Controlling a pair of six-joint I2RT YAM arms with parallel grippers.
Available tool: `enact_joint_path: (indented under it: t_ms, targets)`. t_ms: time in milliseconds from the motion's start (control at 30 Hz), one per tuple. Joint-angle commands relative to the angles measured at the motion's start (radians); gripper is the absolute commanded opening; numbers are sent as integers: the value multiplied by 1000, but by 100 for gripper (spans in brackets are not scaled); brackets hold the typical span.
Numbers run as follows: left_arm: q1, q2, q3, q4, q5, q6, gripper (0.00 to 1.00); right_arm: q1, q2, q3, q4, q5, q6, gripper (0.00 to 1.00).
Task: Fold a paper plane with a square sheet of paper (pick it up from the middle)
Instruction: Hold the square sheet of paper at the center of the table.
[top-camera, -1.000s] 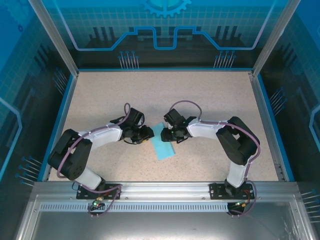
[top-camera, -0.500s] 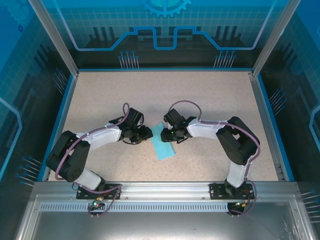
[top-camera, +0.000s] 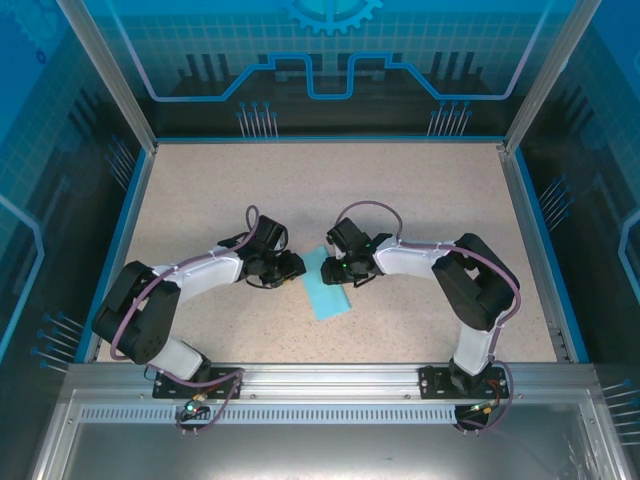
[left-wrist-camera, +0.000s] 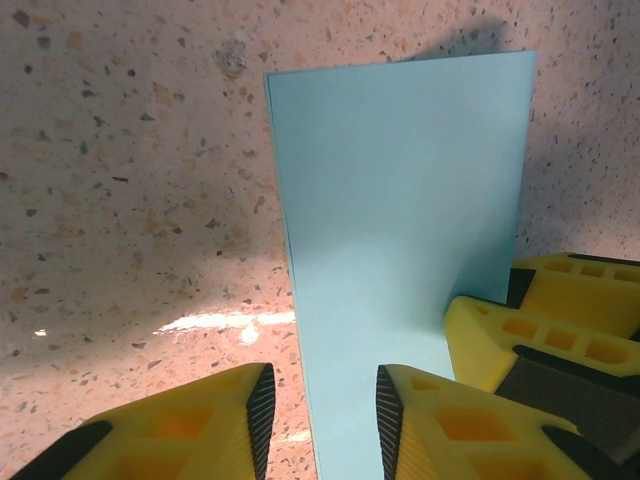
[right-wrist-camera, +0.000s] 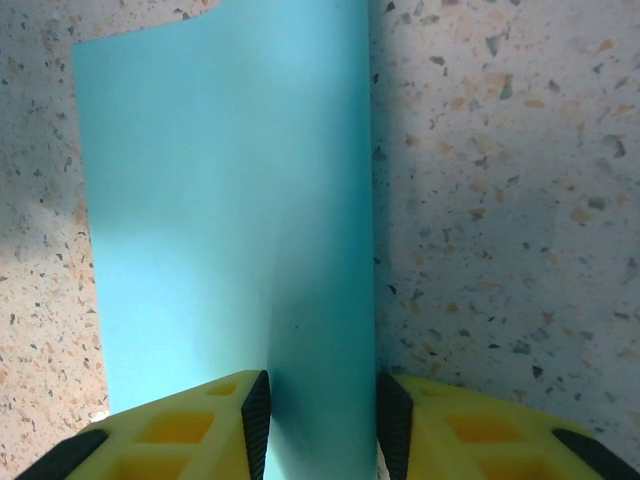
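A: Top view first. Shifted at all over the last second?

B: Barely. Elbow of the left arm drawn a touch outward, then settled. Same spot for the sheet of paper (top-camera: 328, 296), mid-desk (top-camera: 420, 200). Now a narrow strip rather than a square, so likely folded in half already. Low at its far end, the left pincer (top-camera: 292, 268) and the right pincer (top-camera: 335, 272), one from each side. Reads as pressing or steadying a crease, no new fold begun.

A: Jaw state from up there?

B: Too small and dark to call.

A: Left wrist, then.

B: Apart, on the left pincer (left-wrist-camera: 320, 400). Long edge of the sheet of paper (left-wrist-camera: 400, 200) running into the gap, speckled desk (left-wrist-camera: 130, 200) beside it. Nothing clamped. At the opposite edge, the right pincer's yellow fingers (left-wrist-camera: 500, 330). Shadow past the far corner, so possibly lifted a little there.

A: Right wrist?

B: Apart as well, on the right pincer (right-wrist-camera: 313, 400). Blue of the sheet of paper (right-wrist-camera: 230, 200) showing through the gap, one long edge just beside the right-hand finger. Slight curl at the far corner.

A: Gaps in the record?

B: Fingertips cut off by the bottom border in both wrist views, so contact with the paper unconfirmed. Near end of the sheet clear of the pincers. Single or double layer: cannot tell.
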Motion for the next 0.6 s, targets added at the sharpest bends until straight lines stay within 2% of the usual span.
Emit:
enact_joint_path:
  t_ms: [0,567]
  targets:
    - [-3,17,38,18,-6,-26,35,3,27,-14,-2,55,-21,38]
    - [-13,145,78,105,39,-62,22,3,40,-14,1,49,-15,38]
